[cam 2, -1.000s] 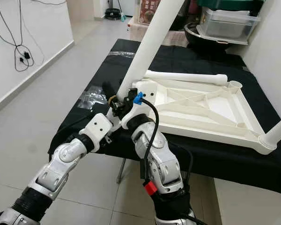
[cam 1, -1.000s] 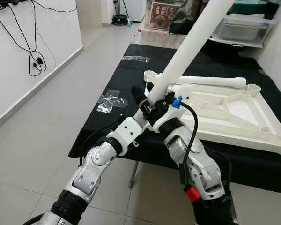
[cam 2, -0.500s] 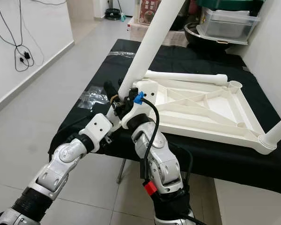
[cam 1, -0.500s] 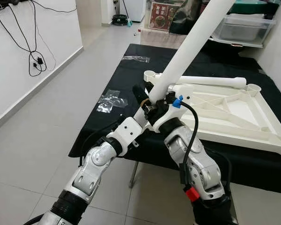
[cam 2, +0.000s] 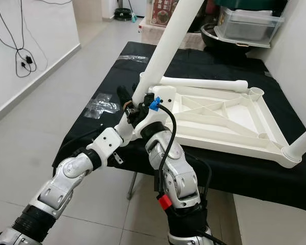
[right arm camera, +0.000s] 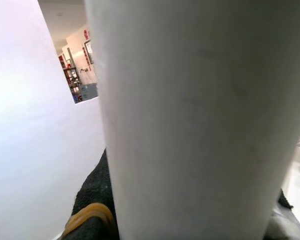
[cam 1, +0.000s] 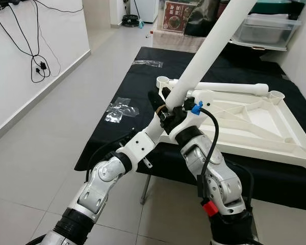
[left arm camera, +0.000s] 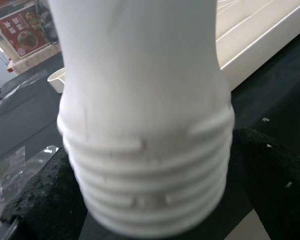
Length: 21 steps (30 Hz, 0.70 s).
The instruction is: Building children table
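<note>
A long white table leg (cam 1: 209, 51) slants up to the right over the near left corner of the upside-down white tabletop (cam 1: 255, 127). Both grippers hold its lower end. My left gripper (cam 1: 161, 103) is shut on the threaded end (left arm camera: 145, 165), with a black finger (left arm camera: 40, 200) on either side of it. My right gripper (cam 1: 182, 108) is shut on the shaft (right arm camera: 200, 125) just above, next to the left one. A corner socket (cam 1: 163, 80) of the tabletop stands open beyond the grippers.
The tabletop rests on a black table (cam 1: 117, 148). A second leg (cam 1: 229, 88) lies along its far side, and another leg (cam 2: 303, 143) stands in the near right corner. Clear plastic bags (cam 1: 120, 108) lie at the left. Storage boxes (cam 1: 265, 30) are behind; tiled floor is at the left.
Both grippers have carried the leg's lower end a little forward and up toward the tabletop's corner, and the left arm has stretched out further.
</note>
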Tool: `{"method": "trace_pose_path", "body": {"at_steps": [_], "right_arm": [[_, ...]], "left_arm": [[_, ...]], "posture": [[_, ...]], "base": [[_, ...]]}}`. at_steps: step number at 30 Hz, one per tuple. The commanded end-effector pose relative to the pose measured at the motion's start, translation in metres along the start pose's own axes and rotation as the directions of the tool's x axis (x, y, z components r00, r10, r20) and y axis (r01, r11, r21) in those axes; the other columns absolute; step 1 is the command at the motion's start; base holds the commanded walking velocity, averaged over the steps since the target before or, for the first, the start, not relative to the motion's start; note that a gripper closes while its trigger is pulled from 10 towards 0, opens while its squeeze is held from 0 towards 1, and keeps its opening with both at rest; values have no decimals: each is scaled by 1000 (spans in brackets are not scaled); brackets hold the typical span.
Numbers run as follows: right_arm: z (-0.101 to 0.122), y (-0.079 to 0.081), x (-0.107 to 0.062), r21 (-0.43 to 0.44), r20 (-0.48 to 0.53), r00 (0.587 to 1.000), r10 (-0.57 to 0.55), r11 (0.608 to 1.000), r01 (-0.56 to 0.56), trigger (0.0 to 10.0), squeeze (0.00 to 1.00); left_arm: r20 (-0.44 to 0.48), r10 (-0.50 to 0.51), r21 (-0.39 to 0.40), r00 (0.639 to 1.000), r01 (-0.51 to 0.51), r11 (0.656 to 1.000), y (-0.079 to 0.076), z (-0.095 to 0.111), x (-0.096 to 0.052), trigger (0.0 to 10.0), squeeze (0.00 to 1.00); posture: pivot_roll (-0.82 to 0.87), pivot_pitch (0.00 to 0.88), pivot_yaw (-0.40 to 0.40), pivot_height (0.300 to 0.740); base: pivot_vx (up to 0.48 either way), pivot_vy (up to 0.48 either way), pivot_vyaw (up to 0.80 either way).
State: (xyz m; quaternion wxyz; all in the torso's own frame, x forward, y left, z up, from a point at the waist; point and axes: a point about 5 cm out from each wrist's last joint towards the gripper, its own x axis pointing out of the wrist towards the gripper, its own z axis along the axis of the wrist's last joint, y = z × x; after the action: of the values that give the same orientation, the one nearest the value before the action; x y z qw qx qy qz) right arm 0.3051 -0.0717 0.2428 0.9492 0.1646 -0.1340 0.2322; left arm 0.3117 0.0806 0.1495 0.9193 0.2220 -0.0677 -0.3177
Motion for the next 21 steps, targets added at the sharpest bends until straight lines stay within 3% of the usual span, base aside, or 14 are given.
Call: {"method": "trace_pose_path", "body": {"at_steps": [1,6,7,8,9,18,21], "right_arm": [[8,-7,3,-7,42,999,-27,1000,27,0,0],[16,-34,3,-76,72,989,-132,988,137,0,0],[17,-41,2,-104,76,984,-163,980,170,8000,0],[17,-45,1,-122,78,980,-182,974,190,8000,0],[18,-50,-1,-133,83,976,-202,968,212,10000,0],[11,-58,-11,-168,72,972,-225,958,234,10000,0],[5,-57,-15,-187,65,973,-221,955,230,10000,0]], "left_arm": [[-47,2,-22,999,-3,1000,-1,-9,-9,10000,0],[-81,37,-43,996,-40,998,-4,-19,-32,10000,0],[-72,51,-56,996,-56,997,-7,-18,-38,10000,0],[-64,62,-64,996,-66,996,-9,-16,-42,10000,0],[-53,80,-66,995,-83,994,-10,-14,-47,10000,0],[8,238,-111,971,-236,965,-14,6,-65,10000,0],[2,346,-179,938,-341,923,-15,14,-71,10000,0]], "posture": [[39,38,-75,740],[45,29,-78,740],[51,18,-81,740],[51,18,-81,740],[55,18,-80,740],[65,5,-84,740],[65,0,-88,740]], "base": [[0,0,0],[0,0,0],[0,0,0],[0,0,0],[0,0,0],[0,0,0],[0,0,0]]}}
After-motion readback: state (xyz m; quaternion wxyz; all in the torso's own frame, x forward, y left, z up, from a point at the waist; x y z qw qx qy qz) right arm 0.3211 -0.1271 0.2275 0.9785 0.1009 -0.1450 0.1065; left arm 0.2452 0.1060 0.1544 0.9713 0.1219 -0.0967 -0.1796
